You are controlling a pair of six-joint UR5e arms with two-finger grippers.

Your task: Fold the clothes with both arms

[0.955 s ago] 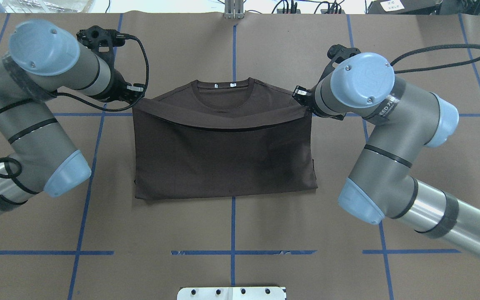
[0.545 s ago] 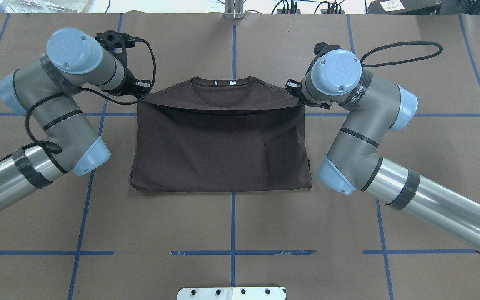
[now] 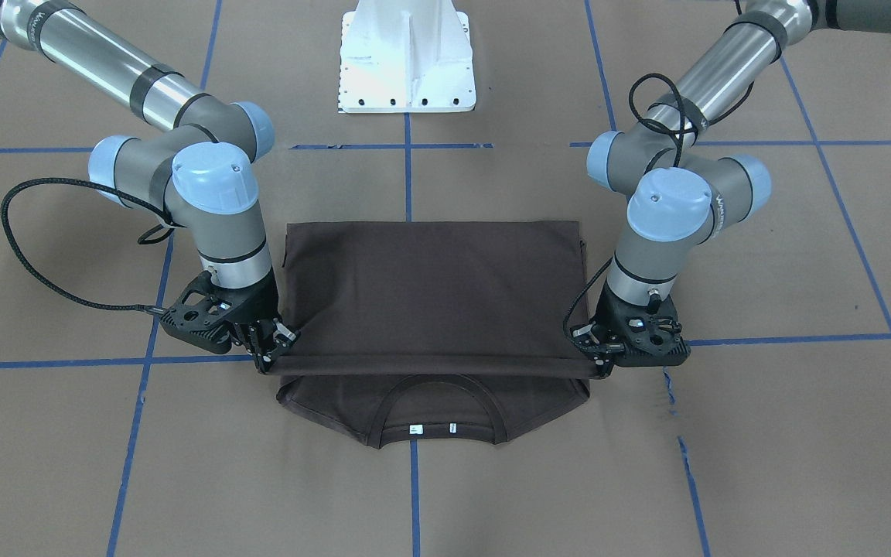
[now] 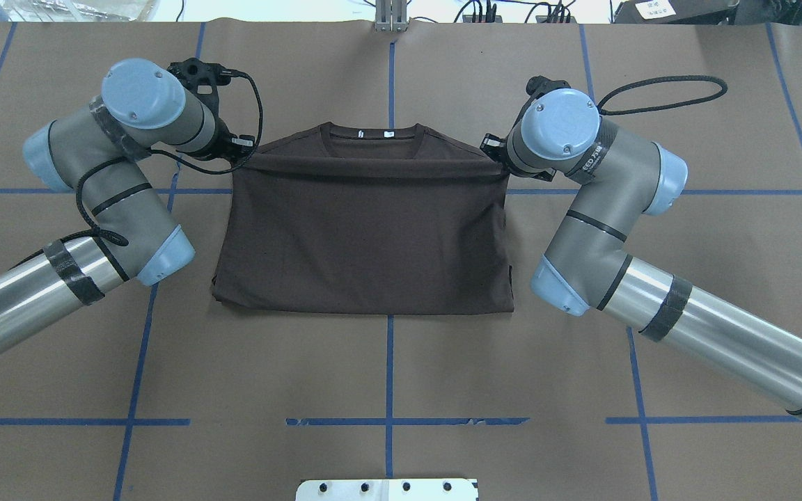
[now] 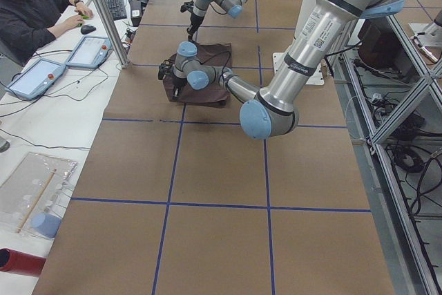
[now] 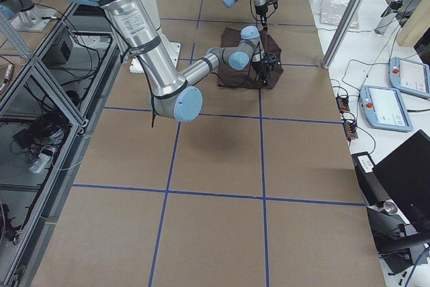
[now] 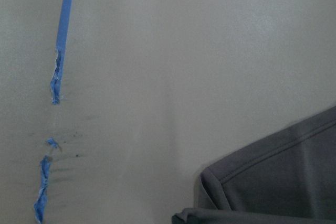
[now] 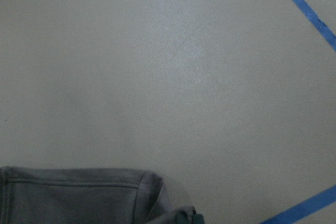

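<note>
Brown paper-covered desk point(image 4: 387, 376), marked with a blue tape grid point(image 4: 388, 422).

Left: left claw point(image 4: 242, 154), pinched narrow on the left corner of the T-shirt point(image 4: 363, 236) hem.

Centre: dark brown T-shirt, lying mid-desk, lower half doubled over toward the collar point(image 4: 371, 132). The carried hem edge is stretched taut between both claws, long axis running left to right. Collar and shoulders lie just beyond that edge, on the side away from the robot, uncovered.

Right: right claw point(image 4: 495, 156), pinched narrow on the right corner.

Judgement: both claws are equally near. The edge needs a level carry forward onto the shoulders, then release.
</note>
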